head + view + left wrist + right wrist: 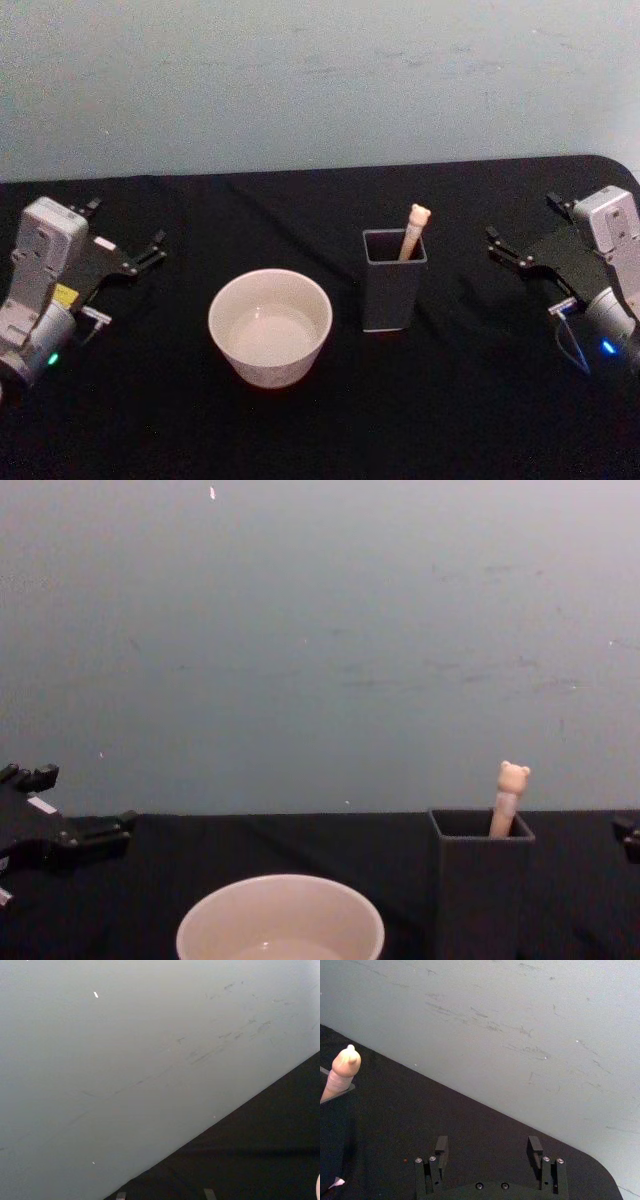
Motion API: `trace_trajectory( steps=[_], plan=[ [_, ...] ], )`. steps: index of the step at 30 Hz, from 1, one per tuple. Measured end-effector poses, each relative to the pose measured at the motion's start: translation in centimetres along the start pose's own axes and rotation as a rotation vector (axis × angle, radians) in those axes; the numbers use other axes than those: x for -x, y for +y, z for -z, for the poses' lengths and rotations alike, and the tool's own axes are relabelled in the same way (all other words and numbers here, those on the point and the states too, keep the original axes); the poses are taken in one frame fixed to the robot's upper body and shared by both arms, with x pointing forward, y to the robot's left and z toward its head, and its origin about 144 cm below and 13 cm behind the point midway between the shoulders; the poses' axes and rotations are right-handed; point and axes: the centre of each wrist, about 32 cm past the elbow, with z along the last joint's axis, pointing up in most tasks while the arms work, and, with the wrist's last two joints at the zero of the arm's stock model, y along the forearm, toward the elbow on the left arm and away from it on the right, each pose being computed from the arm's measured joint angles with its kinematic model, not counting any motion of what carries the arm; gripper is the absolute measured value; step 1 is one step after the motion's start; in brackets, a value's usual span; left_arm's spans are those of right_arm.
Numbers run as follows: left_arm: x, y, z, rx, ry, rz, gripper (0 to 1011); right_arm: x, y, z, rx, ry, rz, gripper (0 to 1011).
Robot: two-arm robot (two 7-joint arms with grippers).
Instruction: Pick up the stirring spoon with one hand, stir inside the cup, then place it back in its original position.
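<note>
Standing in the dark grey square holder [392, 290], the stirring spoon [414, 228] is leaned against the holder's far right corner. Its top is thus left sticking out above the rim, where it can be reached from above. The spoon's bowl is hidden inside the holder. The cup [270, 325] is set near the holder on its left, apart from it, presumably so that the spoon need be carried only a short way for stirring.

The right gripper [522, 218] is held well apart from the holder on its right, over the black surface [450, 400]. Its jaws are spread wide with nothing between them. The left gripper [128, 224] is parked well to the holder's left, beyond the cup, its jaws likewise apart and empty. No grasp is yet made, so the task is judged not begun.

The spoon is seen as a slim cream-pink stem topped by a tiny bear head with two small ears. Only a narrow, smooth handle is offered, so a light, centred pinch just below the head is judged to be called for.
</note>
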Motion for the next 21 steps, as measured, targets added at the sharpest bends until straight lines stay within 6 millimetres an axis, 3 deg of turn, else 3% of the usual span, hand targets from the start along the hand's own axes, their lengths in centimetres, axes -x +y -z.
trace_trajectory(
  steps=[21],
  plan=[
    [0.0, 0.0, 0.0, 0.0, 0.0, 0.0, 1001, 0.0, 0.0, 0.0, 0.0, 0.0, 0.0, 1002]
  ],
)
